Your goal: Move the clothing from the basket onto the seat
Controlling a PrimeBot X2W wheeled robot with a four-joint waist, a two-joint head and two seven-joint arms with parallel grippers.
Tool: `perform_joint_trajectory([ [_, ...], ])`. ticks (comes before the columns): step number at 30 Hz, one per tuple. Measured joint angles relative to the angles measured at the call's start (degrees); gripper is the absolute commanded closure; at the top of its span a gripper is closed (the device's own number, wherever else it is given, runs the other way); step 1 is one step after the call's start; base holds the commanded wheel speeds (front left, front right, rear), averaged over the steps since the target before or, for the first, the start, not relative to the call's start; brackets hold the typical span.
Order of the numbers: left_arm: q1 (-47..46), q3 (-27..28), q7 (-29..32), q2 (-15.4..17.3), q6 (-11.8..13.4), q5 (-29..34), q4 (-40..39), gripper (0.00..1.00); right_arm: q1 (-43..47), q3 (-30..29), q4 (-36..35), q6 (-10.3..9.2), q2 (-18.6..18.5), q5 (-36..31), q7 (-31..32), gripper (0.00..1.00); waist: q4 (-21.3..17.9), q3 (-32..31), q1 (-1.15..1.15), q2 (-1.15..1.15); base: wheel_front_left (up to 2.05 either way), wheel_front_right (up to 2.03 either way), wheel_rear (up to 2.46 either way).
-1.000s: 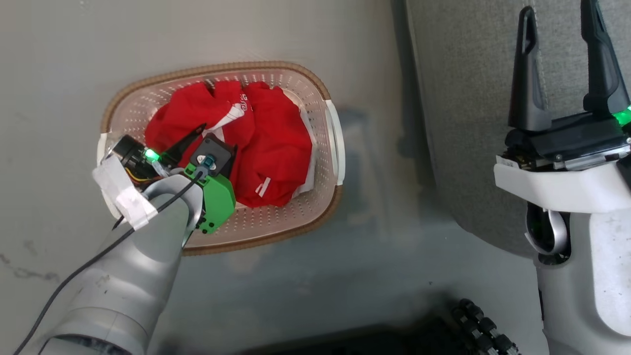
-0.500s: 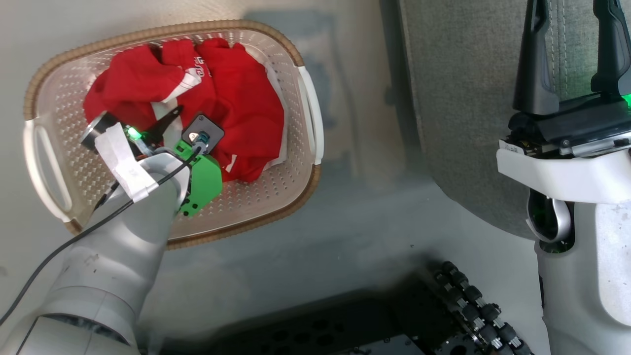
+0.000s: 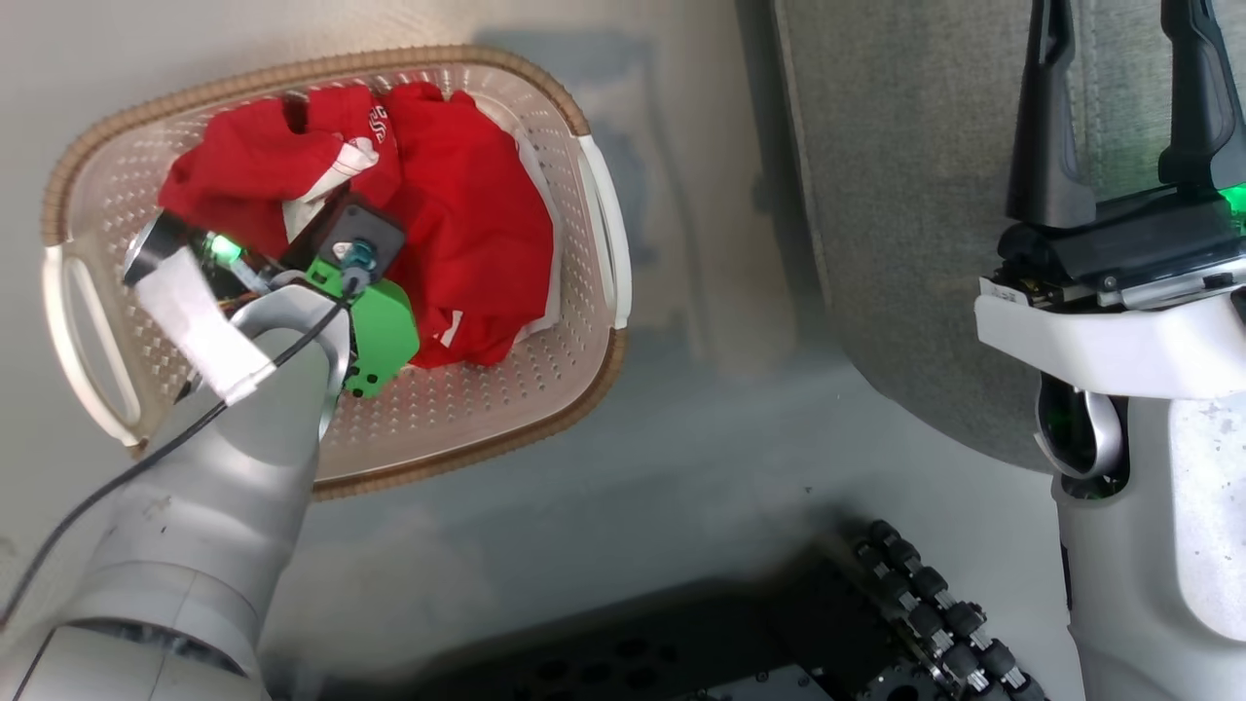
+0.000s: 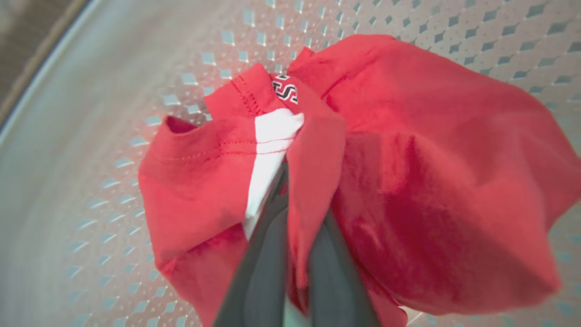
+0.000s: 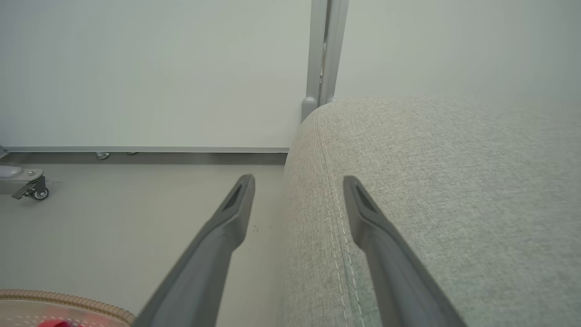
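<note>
The left jaws are shut on a thin fold of the red clothing (image 4: 408, 181), down in the basket (image 3: 467, 409) on the floor (image 3: 681, 487). The right jaws are open and hold nothing, by the edge of the seat (image 5: 454, 181). The fold may slip out when lifted. Or the cloth may snag and pull the light basket up too.

Soft, even light is falling. Faint shadow is lying beside the basket (image 3: 487, 409), whose wall is blurring close up.

Logo (image 4: 284, 89) on clothing (image 4: 431, 181) unreadable
</note>
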Motion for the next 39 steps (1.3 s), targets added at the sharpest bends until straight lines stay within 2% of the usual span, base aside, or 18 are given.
perform_joint_trajectory([
  [5,4.39,2.93,-0.86,-0.63,-1.19,-4.38,-3.02,1.00,0.92,0.01,1.03,0.00,0.00,-0.23,0.00,0.00,0.73,-3.38,0.00,0.00,0.00,0.00,0.00],
  [12,14.28,7.48,-0.94,-0.54,-1.62,-10.15,-16.59,1.00,4.83,0.87,3.79,0.00,0.03,-1.15,0.00,0.00,2.06,-10.44,0.00,0.00,0.00,0.00,0.00],
  [17,21.90,10.23,-0.96,-0.69,-1.75,-12.18,-25.33,1.00,8.37,1.12,5.41,0.01,0.03,-1.93,0.00,0.00,3.00,-16.71,0.00,0.00,0.00,0.00,0.00],
  [23,30.53,12.05,-0.96,-1.27,-3.19,-13.04,-33.07,1.00,13.60,2.04,7.78,0.00,0.02,-2.66,0.00,0.00,4.31,-25.43,-0.01,0.00,0.00,0.00,0.00],
  [29,36.91,13.48,-0.97,-2.74,-5.00,-14.06,-37.33,1.00,19.05,4.06,11.69,0.01,0.03,-3.01,0.00,0.00,5.52,-34.10,-0.01,0.00,0.00,0.00,0.00],
  [39,42.57,15.14,-0.96,-4.01,-5.50,-15.63,-43.74,1.00,25.04,5.14,16.64,0.01,0.01,0.20,0.00,0.00,7.03,-46.75,-0.01,0.00,0.00,0.00,0.00],
])
